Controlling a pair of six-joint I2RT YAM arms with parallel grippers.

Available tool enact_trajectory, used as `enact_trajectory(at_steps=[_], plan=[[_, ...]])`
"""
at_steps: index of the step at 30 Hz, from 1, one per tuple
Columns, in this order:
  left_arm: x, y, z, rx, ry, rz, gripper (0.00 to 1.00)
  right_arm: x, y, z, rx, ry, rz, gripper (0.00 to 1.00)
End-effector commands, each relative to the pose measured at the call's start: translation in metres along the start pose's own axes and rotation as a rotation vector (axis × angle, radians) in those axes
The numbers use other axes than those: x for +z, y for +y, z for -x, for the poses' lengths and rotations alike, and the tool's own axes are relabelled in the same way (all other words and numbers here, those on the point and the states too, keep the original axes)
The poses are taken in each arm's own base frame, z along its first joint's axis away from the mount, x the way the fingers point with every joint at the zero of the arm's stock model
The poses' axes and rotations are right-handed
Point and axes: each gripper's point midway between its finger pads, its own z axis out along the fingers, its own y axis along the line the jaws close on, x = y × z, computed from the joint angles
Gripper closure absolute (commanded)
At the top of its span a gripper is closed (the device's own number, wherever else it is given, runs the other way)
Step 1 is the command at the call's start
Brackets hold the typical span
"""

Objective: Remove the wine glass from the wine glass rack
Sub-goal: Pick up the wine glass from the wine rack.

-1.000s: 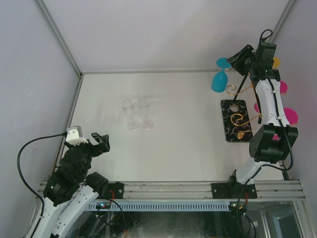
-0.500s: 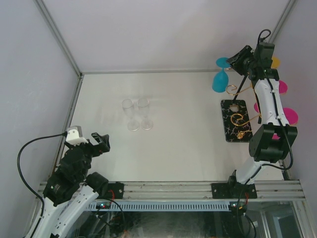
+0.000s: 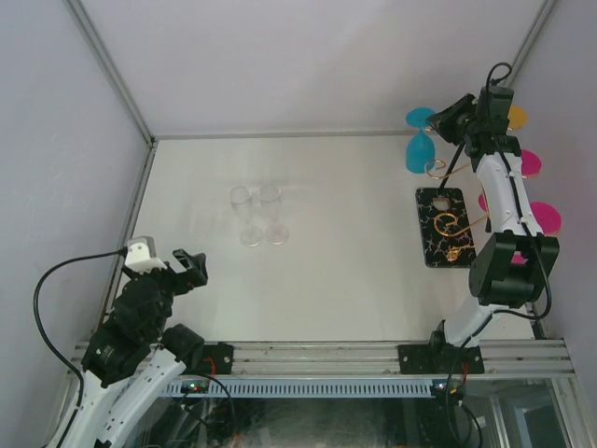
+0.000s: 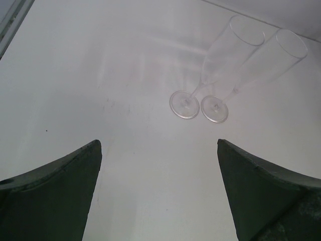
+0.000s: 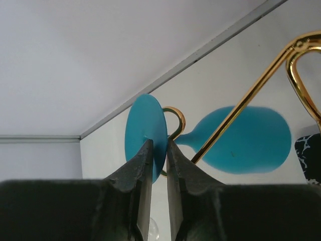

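The wine glass rack's gold wire arms (image 3: 446,166) rise from a black marbled base (image 3: 444,227) at the right of the table. A blue wine glass (image 3: 417,149) hangs upside down at its far-left arm. My right gripper (image 3: 450,117) is shut on the glass's round blue foot (image 5: 143,125). In the right wrist view the gripper (image 5: 159,143) pinches the foot's edge, the stem sits in a gold loop (image 5: 176,118), and the blue bowl (image 5: 246,140) lies behind a gold arm. My left gripper (image 3: 191,266) is open and empty near the table's left front (image 4: 158,143).
Two clear flutes (image 3: 261,215) stand side by side at the table's middle left, also in the left wrist view (image 4: 235,65). Pink glasses (image 3: 546,217) and a yellow one (image 3: 516,117) hang on the rack's right side. The grey walls stand close behind the rack.
My right gripper and the blue glass have barely moved. The left arm has not moved.
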Motion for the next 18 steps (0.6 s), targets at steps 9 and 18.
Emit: enact_trajectory(at_steps=[9,18], plan=[[0.006,-0.002,-0.003,-0.007,0.007,0.006,0.0,-0.022,0.034,0.023,0.167,-0.134,0.155,1.0],[0.006,-0.003,-0.004,-0.006,0.01,0.004,0.0,-0.03,0.044,0.028,0.219,-0.135,0.216,1.0]])
